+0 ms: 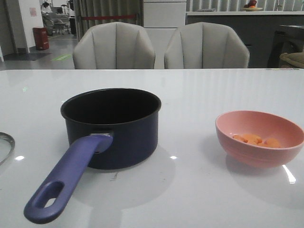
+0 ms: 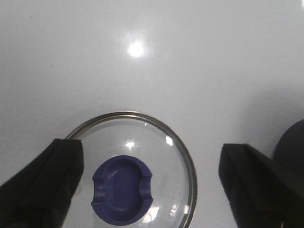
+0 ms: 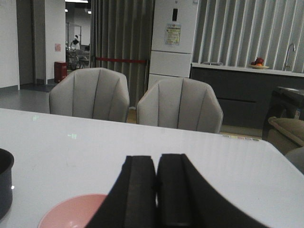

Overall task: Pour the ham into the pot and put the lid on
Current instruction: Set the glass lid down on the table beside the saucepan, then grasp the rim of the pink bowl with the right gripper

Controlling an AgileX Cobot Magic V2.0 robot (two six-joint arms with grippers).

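The pot (image 1: 111, 126) stands left of the table's centre, handle (image 1: 66, 183) pointing toward the near edge and slightly left. Ham (image 1: 256, 140) sits in the pink bowl (image 1: 259, 137) toward the right edge. The lid (image 2: 137, 175), cut off, lies knob-up by the left edge under the spread left gripper (image 2: 152, 183). The right gripper (image 3: 156, 194) is pressed together.

The lid (image 1: 4, 146) is showing only a sliver of rim at the front view's left edge. In the left wrist view its lettering is staying too faint to read. The right wrist view is cutting off most of the bowl (image 3: 71, 211), hiding the ham there.
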